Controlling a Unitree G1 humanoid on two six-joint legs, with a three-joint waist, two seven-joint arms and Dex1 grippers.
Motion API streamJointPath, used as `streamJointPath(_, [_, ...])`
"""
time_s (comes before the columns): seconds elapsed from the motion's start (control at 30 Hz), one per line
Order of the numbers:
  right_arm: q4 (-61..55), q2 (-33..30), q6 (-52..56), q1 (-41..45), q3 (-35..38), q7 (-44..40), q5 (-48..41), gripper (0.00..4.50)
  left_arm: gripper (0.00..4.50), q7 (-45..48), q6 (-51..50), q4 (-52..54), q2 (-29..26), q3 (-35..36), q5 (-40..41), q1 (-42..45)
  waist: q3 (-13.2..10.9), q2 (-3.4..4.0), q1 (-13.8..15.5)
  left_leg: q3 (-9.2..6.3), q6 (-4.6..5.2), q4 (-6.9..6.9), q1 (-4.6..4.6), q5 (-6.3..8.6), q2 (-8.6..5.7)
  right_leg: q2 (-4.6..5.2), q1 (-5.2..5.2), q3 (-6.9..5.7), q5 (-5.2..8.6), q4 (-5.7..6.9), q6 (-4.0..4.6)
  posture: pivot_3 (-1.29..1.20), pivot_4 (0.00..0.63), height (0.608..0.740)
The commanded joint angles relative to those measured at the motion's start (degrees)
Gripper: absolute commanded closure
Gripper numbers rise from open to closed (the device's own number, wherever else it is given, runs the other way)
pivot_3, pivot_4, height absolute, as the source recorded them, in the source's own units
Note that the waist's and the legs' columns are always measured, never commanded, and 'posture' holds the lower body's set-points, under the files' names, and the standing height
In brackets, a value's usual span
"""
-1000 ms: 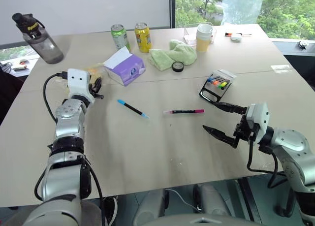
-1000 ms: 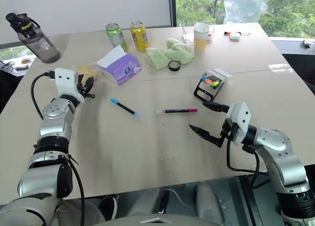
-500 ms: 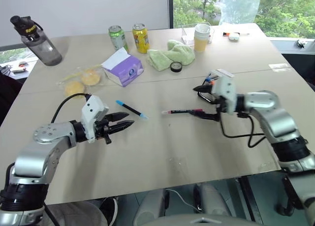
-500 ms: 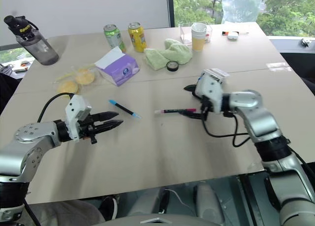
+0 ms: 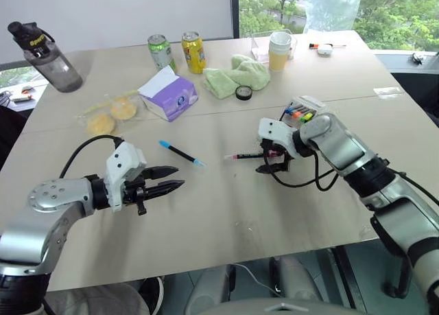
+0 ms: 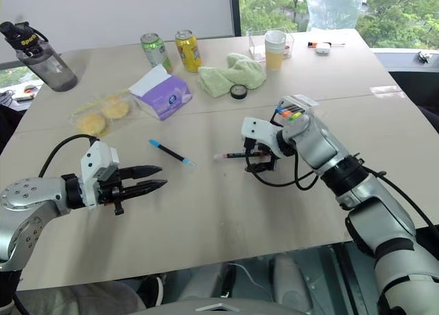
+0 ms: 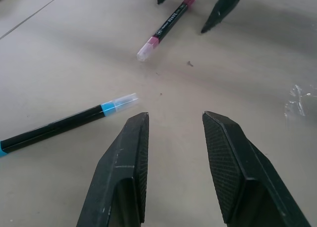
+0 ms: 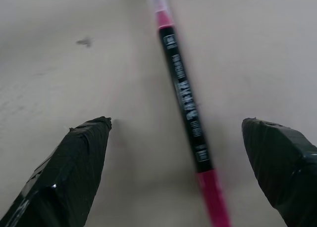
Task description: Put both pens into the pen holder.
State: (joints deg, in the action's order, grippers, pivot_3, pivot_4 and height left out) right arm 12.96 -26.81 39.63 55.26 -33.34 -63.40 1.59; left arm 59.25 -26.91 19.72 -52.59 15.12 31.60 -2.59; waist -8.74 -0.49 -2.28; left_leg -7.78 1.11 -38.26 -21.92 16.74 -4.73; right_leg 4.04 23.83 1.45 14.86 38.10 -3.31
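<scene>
The black pen with light blue ends (image 5: pixel 182 152) lies on the beige table, left of centre. My left gripper (image 5: pixel 177 178) hovers just short of it, open and holding nothing; in the left wrist view the black pen (image 7: pixel 59 128) lies beside one finger (image 7: pixel 129 162). The magenta-pink pen (image 5: pixel 248 155) lies mid-table. My right gripper (image 5: pixel 269 160) is open and points down over the pink pen's right end. In the right wrist view the pink pen (image 8: pixel 185 98) runs between the two fingertips, untouched. The black wire pen holder (image 5: pixel 302 113) with coloured marker caps stands just behind the right arm.
A purple tissue box (image 5: pixel 171 94), two cans (image 5: pixel 195 51), a green cloth (image 5: pixel 240 75), a tape roll (image 5: pixel 244 92) and stacked cups (image 5: pixel 281 51) stand at the back. A water bottle (image 5: pixel 48 49) is far left, and a bag of yellow rounds (image 5: pixel 113 114) is near the left arm.
My left arm swung back from beside the tissue box and now points right at the black pen. My right gripper moved left from the table's right side to straddle the pink pen.
</scene>
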Motion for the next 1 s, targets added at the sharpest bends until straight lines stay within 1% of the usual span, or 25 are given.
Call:
streamJointPath(0.03, [0.7, 1.2, 1.3, 3.5, -1.9, -2.3, 1.7, 0.0, 2.78, -0.8, 1.5, 1.2, 0.4, 0.7, -1.0, -0.2, 0.0, 0.01, -0.1, 0.0, 0.0, 0.0, 0.0, 0.0, 0.0, 0.0, 0.0, 0.0, 0.0, 0.0, 0.0, 0.0, 0.15, 0.74])
streamJointPath(0.2, [1.4, 0.7, 2.1, 8.0, -8.6, -9.2, 5.3, 0.0, 2.78, -0.4, 1.8, 0.5, 0.5, 1.2, -1.6, -0.7, 0.0, 0.03, -0.1, 0.0, 0.0, 0.01, -0.01, 0.0, 0.0, 0.0, 0.02, -0.01, 0.0, 0.0, 0.0, 0.0, 0.15, 0.74])
streamJointPath(0.27, [3.1, 0.5, 0.0, 10.0, -11.6, -11.3, 7.8, 0.0, 2.78, -0.2, 2.2, 0.1, 0.5, 1.0, -1.8, -0.9, 0.0, 0.04, -0.1, 0.01, 0.0, 0.01, -0.02, 0.0, 0.0, 0.0, 0.01, -0.03, 0.0, -0.01, 0.0, 0.0, 0.15, 0.74])
streamJointPath(0.33, [6.2, 1.1, -3.4, 12.1, -13.6, -11.7, 10.6, 0.0, 2.78, 0.3, 2.3, 0.0, 0.4, 0.7, -1.8, -1.1, 0.0, 0.07, -0.1, 0.01, 0.0, 0.01, -0.01, 0.0, -0.01, 0.0, 0.02, -0.09, 0.0, -0.01, 0.0, 0.0, 0.15, 0.74])
streamJointPath(0.4, [11.4, 3.4, -6.8, 15.0, -14.4, -11.0, 12.7, 0.0, 2.78, 1.0, 2.2, 0.1, 0.1, 0.6, -1.6, -1.3, -0.1, 0.08, -0.1, -0.01, 0.0, 0.01, -0.01, 0.0, 0.0, 0.0, 0.02, -0.15, 0.0, 0.0, 0.0, 0.0, 0.15, 0.74])
streamJointPath(0.47, [15.3, 5.6, -8.9, 17.0, -14.7, -12.1, 13.7, 0.0, 2.78, 1.5, 2.2, -0.2, -0.2, 0.9, -1.8, -1.6, -0.1, 0.11, -0.3, 0.06, -0.01, 0.03, -0.01, 0.0, 0.0, -0.02, 0.09, -0.13, 0.0, 0.02, 0.0, 0.0, 0.15, 0.74])
streamJointPath(0.73, [33.4, 14.9, -15.3, 21.8, -16.0, -13.4, 19.4, 0.0, 2.78, 4.2, 2.6, -2.7, -1.6, 1.9, -1.8, -0.4, -0.1, 0.1, -0.4, 0.08, -0.02, 0.1, -0.06, -0.01, 0.0, -0.02, 0.29, -0.1, 0.0, 0.04, 0.01, 0.0, 0.15, 0.74])
streamJointPath(0.83, [38.1, 17.2, -18.2, 23.3, -16.6, -14.1, 21.6, 0.75, 2.73, 4.9, 2.9, -2.9, -1.7, 2.8, -1.3, -0.5, -0.1, 0.11, -0.6, 0.09, -0.06, 0.1, 0.01, -0.03, 0.0, -0.05, 0.27, -0.08, 0.0, 0.13, 0.01, 0.0, 0.15, 0.74])
streamJointPath(0.87, [39.6, 18.0, -19.2, 23.8, -16.7, -14.1, 22.2, 1.18, 2.73, 5.6, 3.2, -2.4, -1.5, 3.4, -0.9, -1.0, 0.0, 0.1, -0.8, 0.1, -0.09, 0.1, 0.04, -0.05, 0.01, -0.06, 0.28, -0.05, 0.0, 0.22, 0.01, 0.0, 0.15, 0.74])
streamJointPath(0.93, [42.3, 19.5, -21.0, 24.6, -16.7, -14.0, 23.4, 2.22, 2.73, 6.6, 3.6, -1.1, -1.0, 4.8, 0.5, -2.1, 0.0, 0.1, -1.4, 0.13, -0.14, 0.06, 0.11, -0.07, 0.01, -0.06, 0.28, -0.02, 0.0, 0.4, 0.02, 0.0, 0.15, 0.74])
streamJointPath(0.97, [43.4, 20.1, -21.8, 25.0, -16.6, -14.0, 23.9, 2.56, 2.73, 6.9, 3.6, -0.6, -0.8, 5.5, 1.1, -2.5, 0.0, 0.1, -1.6, 0.14, -0.17, 0.04, 0.15, -0.09, 0.0, -0.05, 0.28, 0.01, 0.0, 0.49, 0.02, 0.0, 0.15, 0.74])
streamJointPath(1.0, [44.3, 20.8, -22.5, 25.4, -16.6, -14.0, 24.3, 3.1, 2.73, 7.0, 3.6, -0.2, -0.7, 6.0, 1.5, -2.9, -0.1, 0.1, -1.7, 0.16, -0.18, 0.02, 0.18, -0.1, 0.0, -0.05, 0.28, 0.04, 0.0, 0.57, 0.02, 0.0, 0.15, 0.74])
